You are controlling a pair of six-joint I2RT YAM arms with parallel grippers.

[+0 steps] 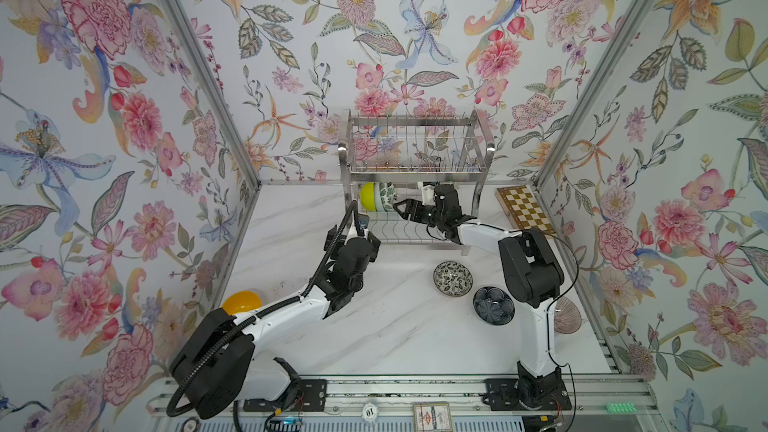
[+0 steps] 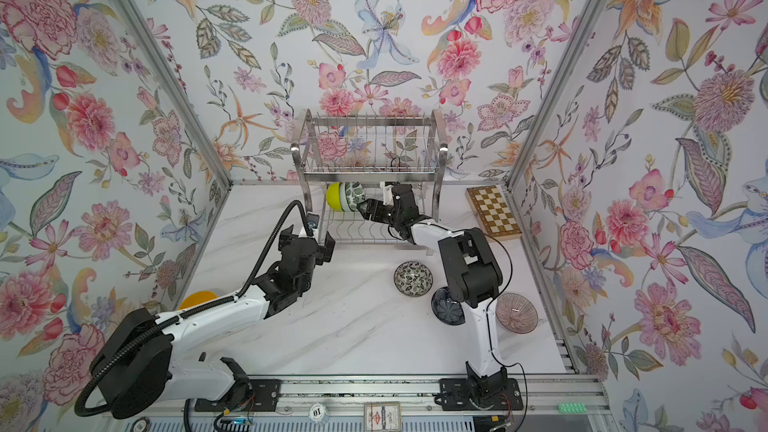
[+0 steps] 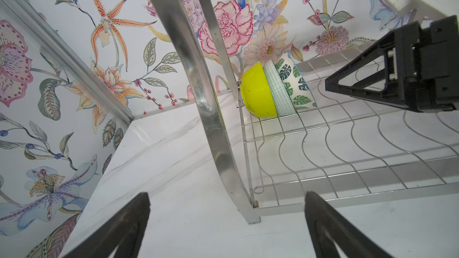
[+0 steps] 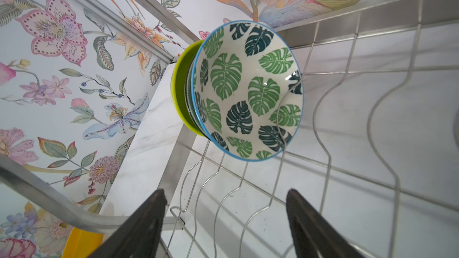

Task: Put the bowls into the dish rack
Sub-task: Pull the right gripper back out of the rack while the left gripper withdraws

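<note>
— What is carrying everything?

— A white marbled table (image 1: 374,326). The dish rack (image 1: 415,169) stands on its legs at twelve o'clock, against the back wall.

— And beside it?

— A wooden chessboard (image 1: 525,210) lies flat at two o'clock, along the table's edge.

— Any bowls on the marble itself?

— Four, all upright. The black-and-white floral bowl (image 1: 453,278) sits at three o'clock, with the navy bowl (image 1: 493,305) just beside it towards four. The pink lined bowl (image 2: 516,312) is further out at four. The orange-yellow bowl (image 1: 241,302) is at nine o'clock, well apart from them.
</note>
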